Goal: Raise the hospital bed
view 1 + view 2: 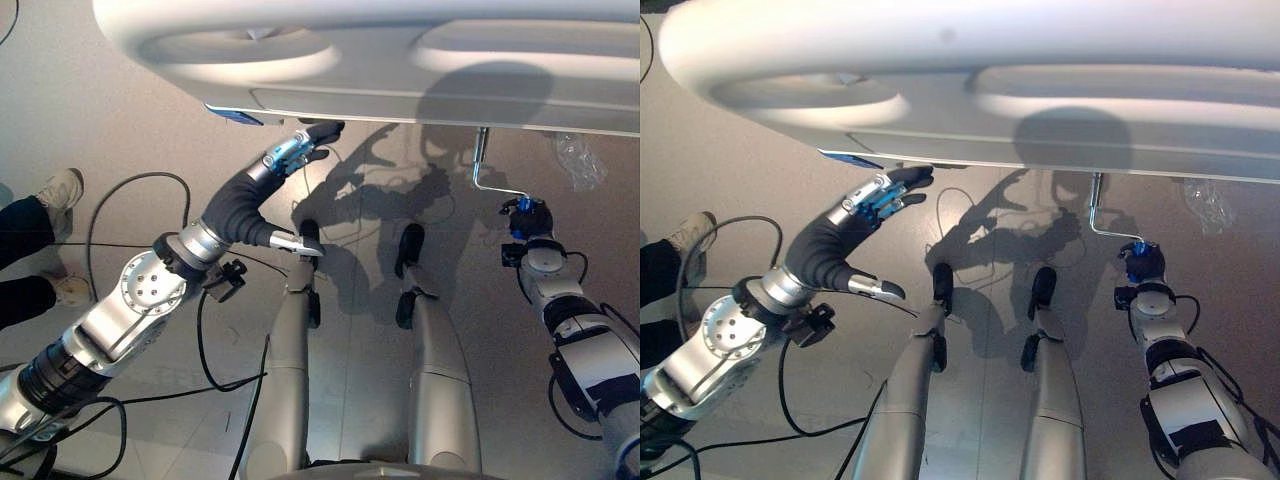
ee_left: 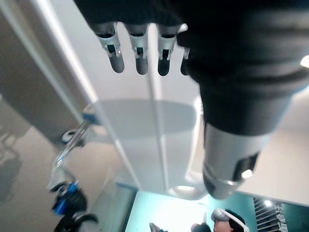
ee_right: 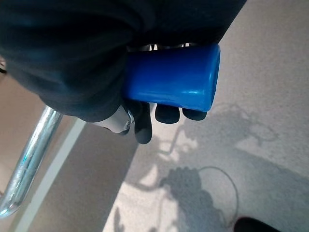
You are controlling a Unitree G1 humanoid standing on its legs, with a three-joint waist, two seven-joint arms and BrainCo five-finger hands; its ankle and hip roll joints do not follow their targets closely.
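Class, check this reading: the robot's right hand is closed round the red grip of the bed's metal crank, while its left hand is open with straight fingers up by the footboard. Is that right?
Not quite: the grip is blue, not red, as the right wrist view shows. The rest stands: the right hand is curled round it on the metal crank, and the left hand is open, fingers straight, by the footboard.

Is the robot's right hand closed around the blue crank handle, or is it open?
Closed. The right hand has its fingers curled round the blue handle of the metal crank under the bed.
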